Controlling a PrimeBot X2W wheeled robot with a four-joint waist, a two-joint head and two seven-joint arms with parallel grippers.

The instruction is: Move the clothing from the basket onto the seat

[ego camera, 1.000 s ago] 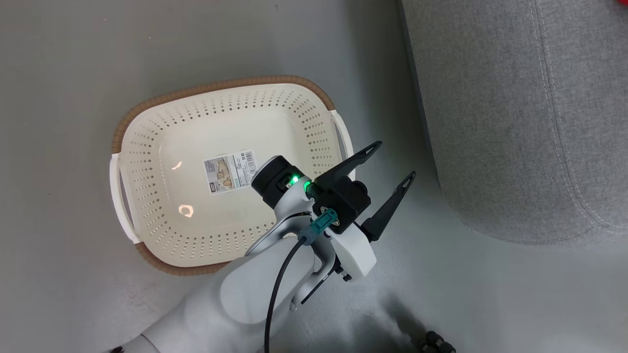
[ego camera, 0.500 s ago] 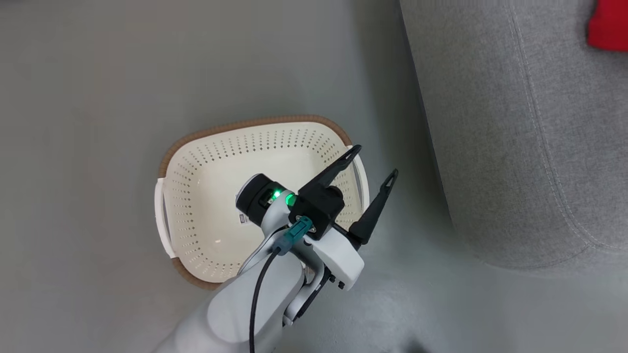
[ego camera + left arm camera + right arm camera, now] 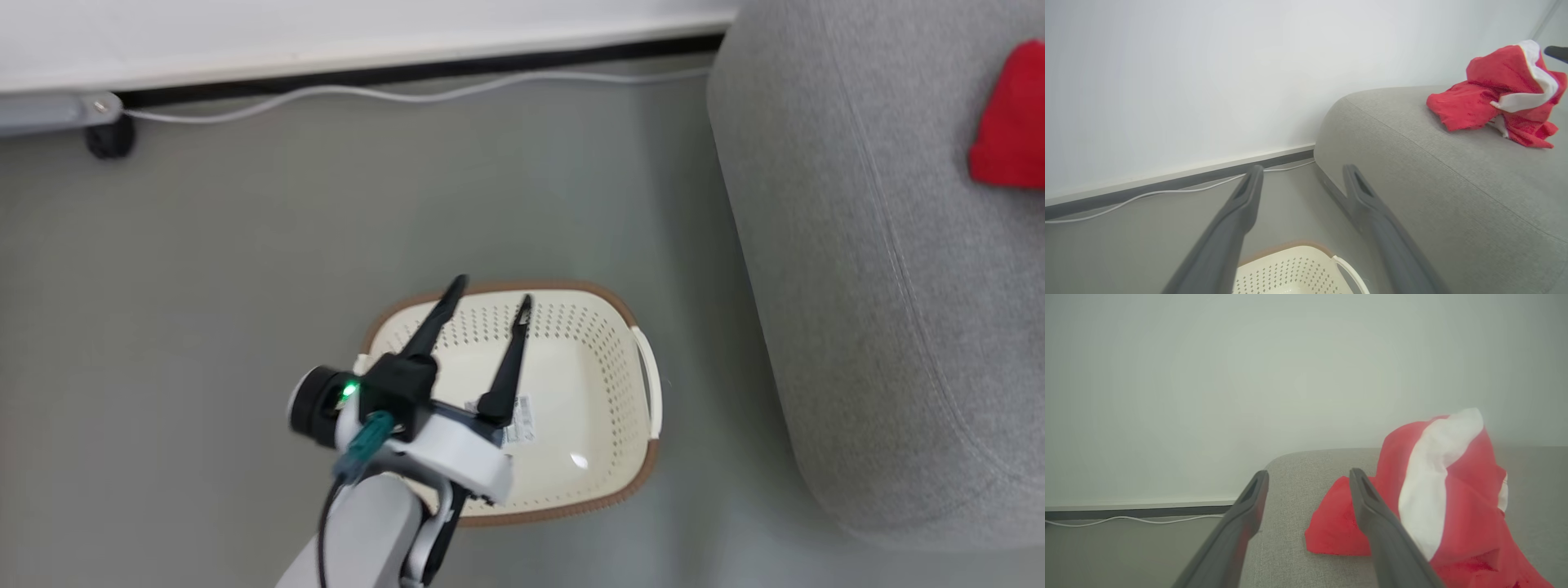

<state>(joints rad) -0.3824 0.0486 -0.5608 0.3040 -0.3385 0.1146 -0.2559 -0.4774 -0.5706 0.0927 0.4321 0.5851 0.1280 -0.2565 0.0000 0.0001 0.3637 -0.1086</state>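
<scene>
The cream basket (image 3: 596, 384) sits on the floor left of the grey seat (image 3: 857, 286); inside it I see bare plastic and a paper label. Red clothing (image 3: 1008, 131) with white trim lies on the seat's top, also seen as a crumpled heap of clothing (image 3: 1498, 90) (image 3: 1437, 498). My left gripper (image 3: 494, 292) hangs open over the basket's back-left part, nothing between its fingers (image 3: 1302, 169). My right gripper (image 3: 1308, 473) is open and empty just above the seat (image 3: 1290, 547), the clothing right beside its right finger.
A white wall with a dark baseboard runs along the back, a white cable (image 3: 408, 94) lying on the floor before it. A black caster (image 3: 110, 139) stands at the far left. Grey floor surrounds the basket rim (image 3: 1290, 269).
The head camera has lifted, bringing the wall and more of the red clothing into view. My left gripper has swung from the basket's right handle to above its back-left part, still open.
</scene>
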